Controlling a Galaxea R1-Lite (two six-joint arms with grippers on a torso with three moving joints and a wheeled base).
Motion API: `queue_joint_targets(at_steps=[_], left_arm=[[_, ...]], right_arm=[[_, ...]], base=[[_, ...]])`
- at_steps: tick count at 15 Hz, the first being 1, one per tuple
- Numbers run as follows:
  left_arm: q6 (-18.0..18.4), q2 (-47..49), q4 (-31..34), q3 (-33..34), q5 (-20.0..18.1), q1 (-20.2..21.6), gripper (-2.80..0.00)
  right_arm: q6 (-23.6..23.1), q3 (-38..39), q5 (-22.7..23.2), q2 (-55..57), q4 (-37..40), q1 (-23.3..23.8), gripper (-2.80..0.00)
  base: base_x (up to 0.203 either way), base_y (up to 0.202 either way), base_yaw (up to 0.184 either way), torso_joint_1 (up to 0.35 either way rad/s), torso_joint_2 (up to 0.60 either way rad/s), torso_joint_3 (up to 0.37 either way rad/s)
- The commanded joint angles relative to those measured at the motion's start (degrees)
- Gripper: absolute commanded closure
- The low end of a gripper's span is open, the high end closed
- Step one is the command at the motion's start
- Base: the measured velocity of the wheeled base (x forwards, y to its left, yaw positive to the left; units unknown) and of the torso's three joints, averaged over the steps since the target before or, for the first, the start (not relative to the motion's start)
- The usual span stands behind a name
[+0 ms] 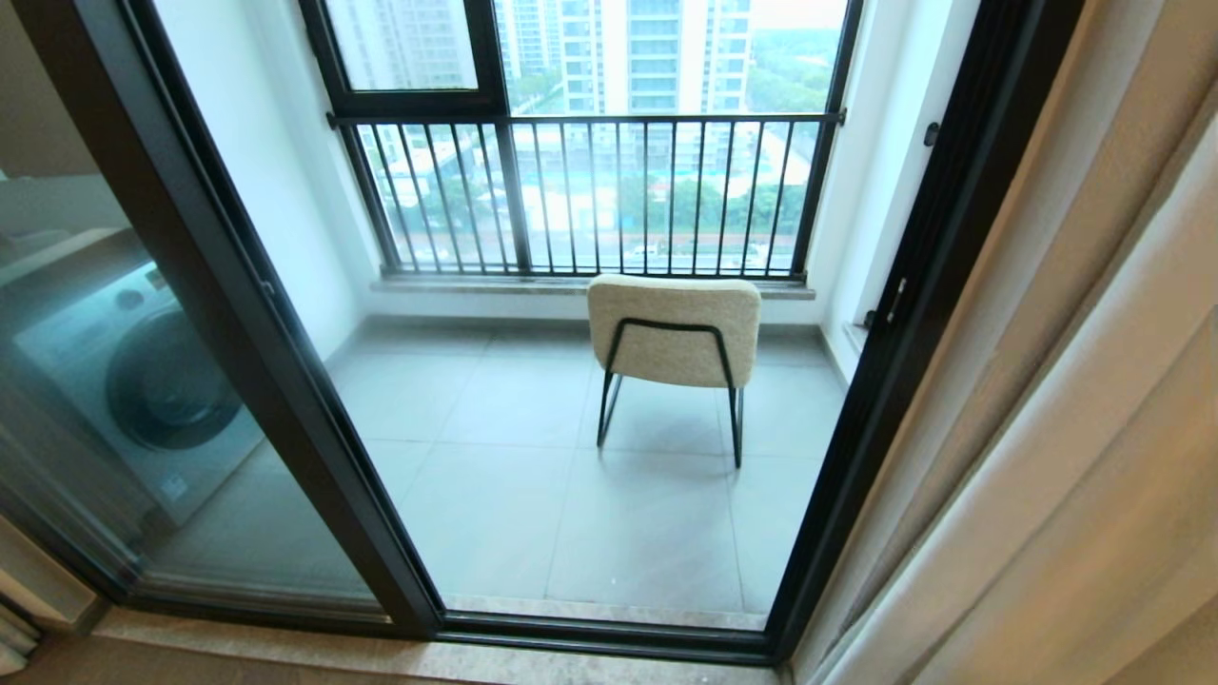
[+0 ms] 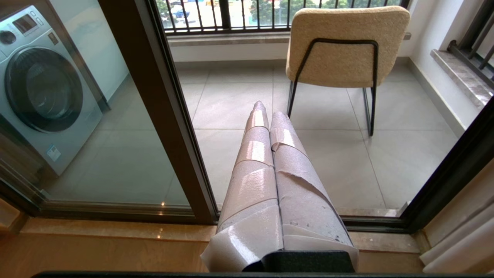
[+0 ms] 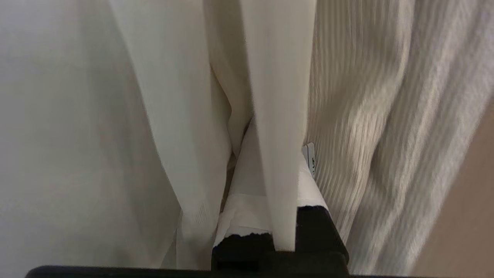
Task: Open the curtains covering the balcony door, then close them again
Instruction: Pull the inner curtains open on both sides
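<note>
Two arms: neither shows from the head.
Curtains (image 1: 1075,400): bunched at the right of the door, beige drape and pale folds hanging in long pleats.
Door (image 1: 314,419): dark frame, glass uncovered; balcony seen through it.
Right gripper (image 3: 270,170): buried among the curtain folds (a white fold hangs over its fingers); fingers together, and whether cloth is pinched I cannot tell.
Left gripper (image 2: 266,112): taped fingers pressed together, holding nothing, pointing over the door's sill toward the balcony floor.
Chair (image 1: 674,333): on the balcony tiles, back toward the room.
Washer (image 1: 143,381): behind the left glass panel.
</note>
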State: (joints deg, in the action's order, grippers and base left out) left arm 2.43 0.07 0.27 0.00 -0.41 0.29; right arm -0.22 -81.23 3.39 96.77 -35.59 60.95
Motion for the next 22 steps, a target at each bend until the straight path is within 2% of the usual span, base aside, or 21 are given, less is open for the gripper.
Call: queue_joint_targets(at_steps=[1, 7, 11, 15, 20, 22], left_arm=[[0.0, 0.0, 0.0, 0.0, 0.1, 0.0, 0.0], [0.0, 0.0, 0.0, 0.0, 0.1, 0.1, 0.0], [0.0, 0.0, 0.0, 0.0, 0.1, 0.1, 0.0], [0.0, 0.0, 0.0, 0.0, 0.0, 0.1, 0.0], [0.0, 0.0, 0.0, 0.0, 0.0, 0.1, 0.0], [0.0, 0.0, 0.0, 0.0, 0.0, 0.0, 0.0]], right_arm=[[0.0, 0.0, 0.0, 3.7, -1.5, 1.5, 0.0], [-0.3, -0.1, 0.0, 7.9, -8.4, 2.9, 0.0], [-0.4, 0.9, 2.8, 5.6, -7.5, 2.8, 0.0], [-0.2, 5.6, 10.7, -1.7, -4.5, 2.4, 0.0], [0.0, 15.4, 27.6, -14.9, 4.0, 2.0, 0.0], [0.4, 18.7, 32.1, -19.0, 5.6, -0.6, 0.0]], base=[[0.0, 0.0, 0.0, 0.0, 0.0, 0.0], [0.0, 0.0, 0.0, 0.0, 0.0, 0.0], [0.0, 0.0, 0.0, 0.0, 0.0, 0.0], [0.0, 0.0, 0.0, 0.0, 0.0, 0.0], [0.0, 0.0, 0.0, 0.0, 0.0, 0.0], [0.0, 0.0, 0.0, 0.0, 0.0, 0.0]])
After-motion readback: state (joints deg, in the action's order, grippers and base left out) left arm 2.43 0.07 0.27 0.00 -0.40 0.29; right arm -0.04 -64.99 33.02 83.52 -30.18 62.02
